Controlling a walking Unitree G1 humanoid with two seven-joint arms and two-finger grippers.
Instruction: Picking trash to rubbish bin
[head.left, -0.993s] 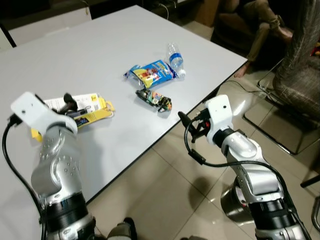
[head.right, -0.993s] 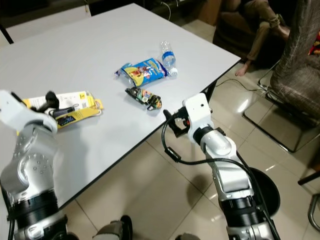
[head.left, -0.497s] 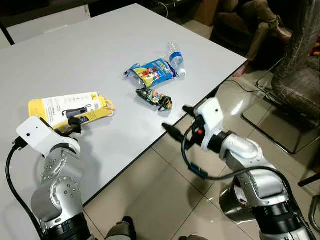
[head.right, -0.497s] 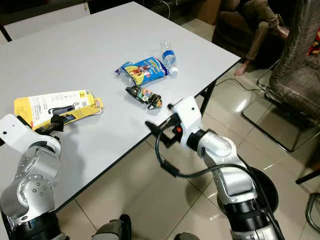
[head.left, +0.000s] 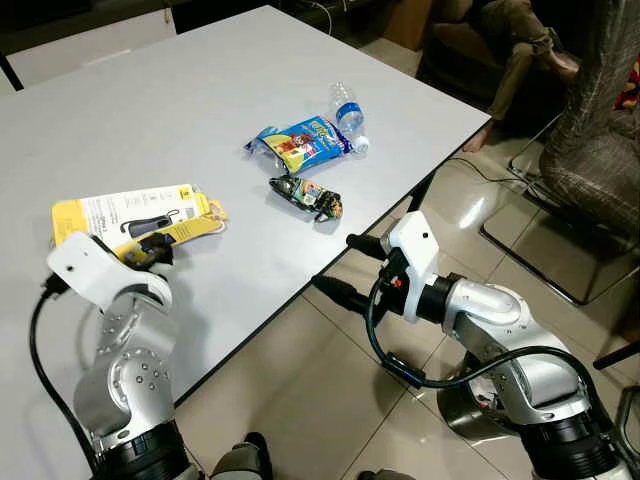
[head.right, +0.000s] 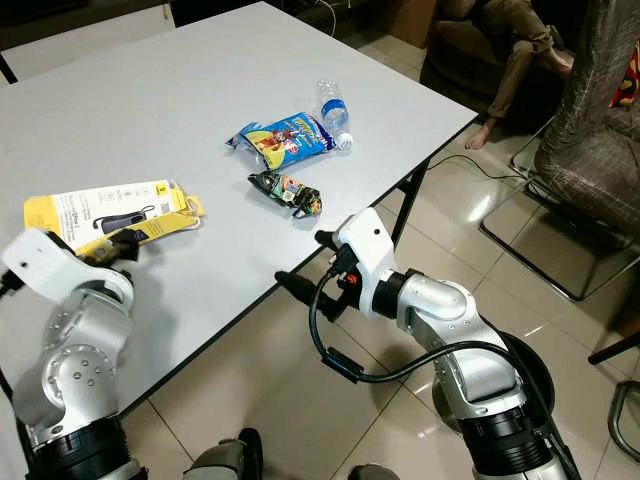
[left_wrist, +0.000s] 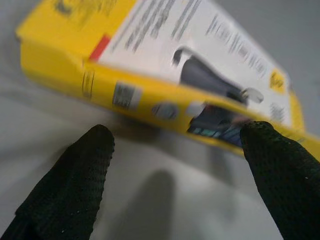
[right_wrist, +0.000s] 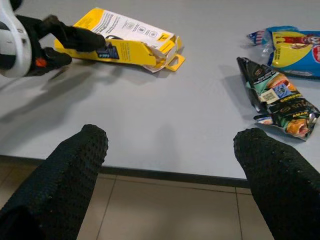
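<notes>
A yellow cardboard package lies on the grey table at the near left. My left gripper is open, low over the table, its fingertips just short of the package's near edge. A dark snack wrapper, a blue snack bag and a clear plastic bottle lie close together toward the table's right side. My right gripper is open wide, level with the table's front edge and off it, pointing in over the tabletop toward the wrapper and the package.
A person's legs rest on a dark sofa at the far right. A chair with patterned fabric stands to the right. Tiled floor runs below the table edge, with a cable by the table leg.
My left arm has drawn back and down, bringing its gripper to the package's near edge. My right gripper has swung toward the table edge and spread its fingers.
</notes>
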